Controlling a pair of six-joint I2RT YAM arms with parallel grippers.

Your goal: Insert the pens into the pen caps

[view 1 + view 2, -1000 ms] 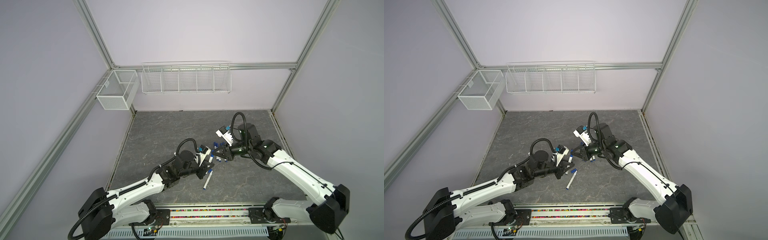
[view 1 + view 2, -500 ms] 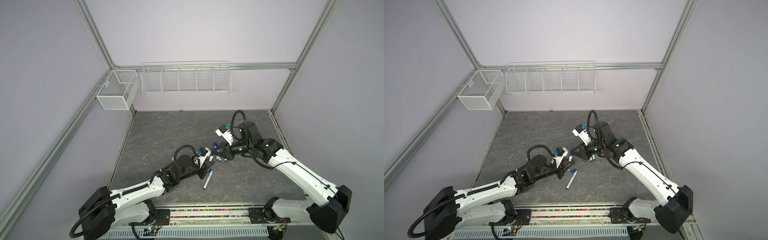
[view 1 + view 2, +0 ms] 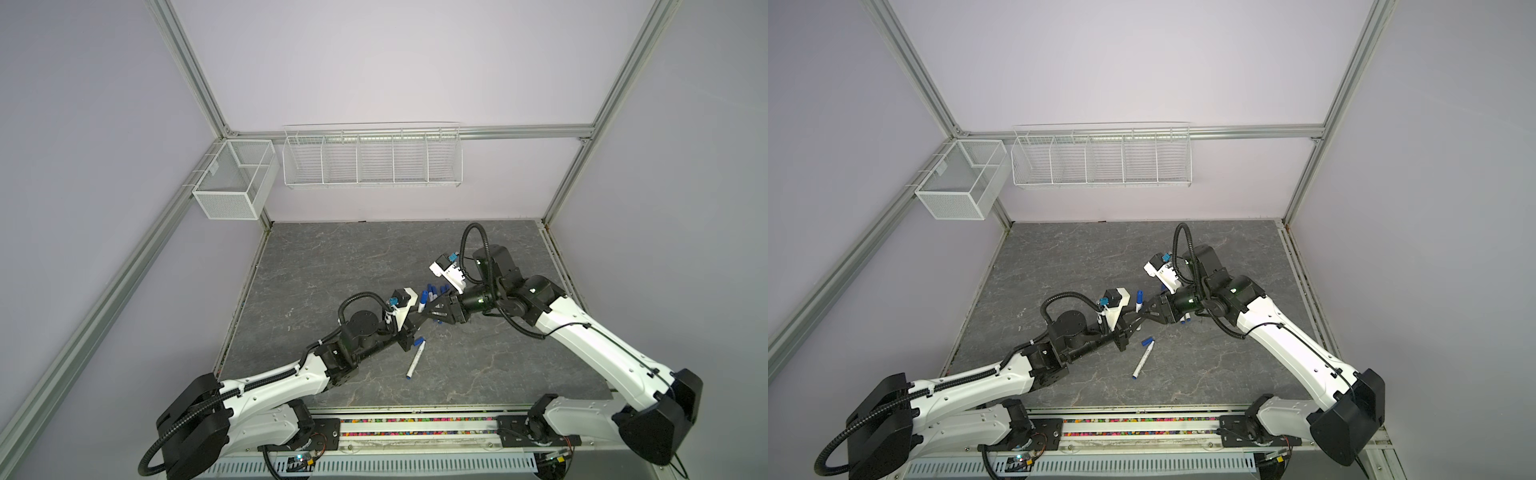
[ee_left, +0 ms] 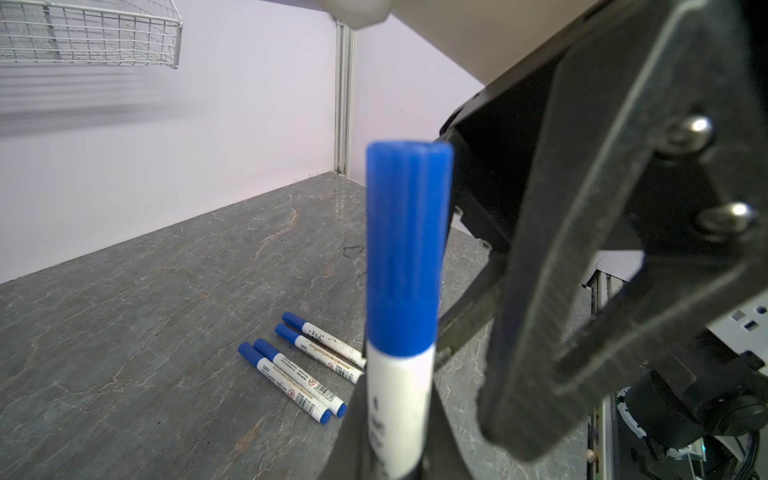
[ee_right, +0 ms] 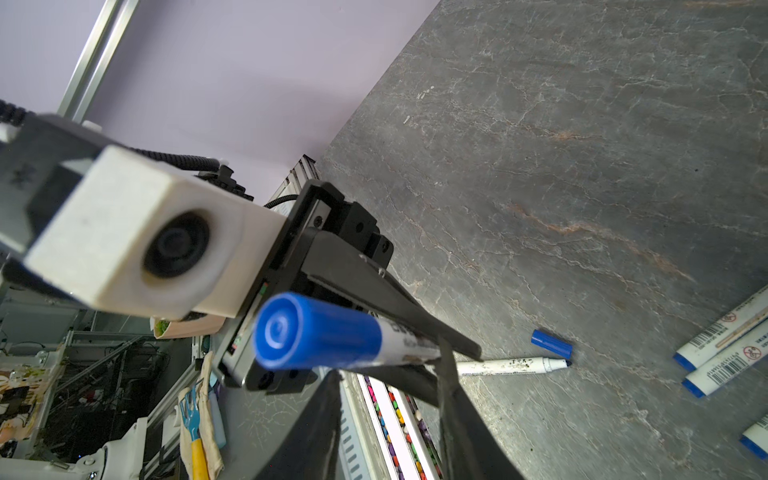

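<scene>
blue-capped pen [image 4: 402, 299] in the left hand [image 4: 397, 461], right hand [image 5: 388, 374] spread just beside

This is looking like a robotics lab test cell. Silver aluminium profile beams [image 3: 519, 131] are framing plain pale lilac wall panels [image 3: 374, 62] around a grey marbled stone-look bench [image 3: 332, 257]. Two white-and-black jointed robot arms, left [image 3: 270, 384] and right [image 3: 590, 345], are reaching in from a metal mounting rail [image 3: 415, 432] above a white slotted cable duct [image 3: 374, 463]. A long white wire basket [image 3: 372, 166] and a white mesh box [image 3: 226, 203] are hanging from the frame. In the right wrist view, dark racks of tangled cables [image 5: 95, 386] are crowding the room beyond.
</scene>
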